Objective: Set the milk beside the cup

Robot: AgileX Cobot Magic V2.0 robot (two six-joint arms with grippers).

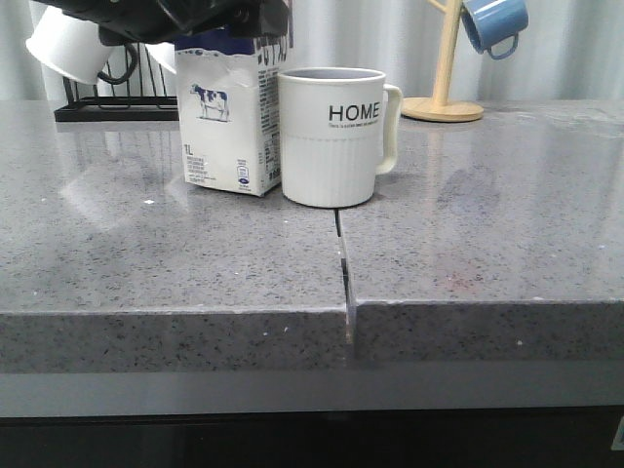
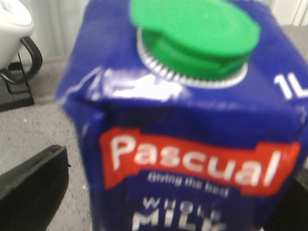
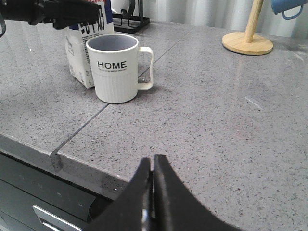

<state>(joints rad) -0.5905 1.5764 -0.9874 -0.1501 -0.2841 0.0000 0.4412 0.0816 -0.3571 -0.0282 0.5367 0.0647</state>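
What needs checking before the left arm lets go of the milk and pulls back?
1. Milk standing on counter: ok, base looks flat.
2. Milk beside cup: ok, side by side, contact cannot tell.
3. Milk upright: ok.
4. Left gripper state: open; one finger shows off the carton.
5. Right gripper out of the way: ok, shut, near the counter's front edge.
6. Retreat path past rack mugs: cannot tell.
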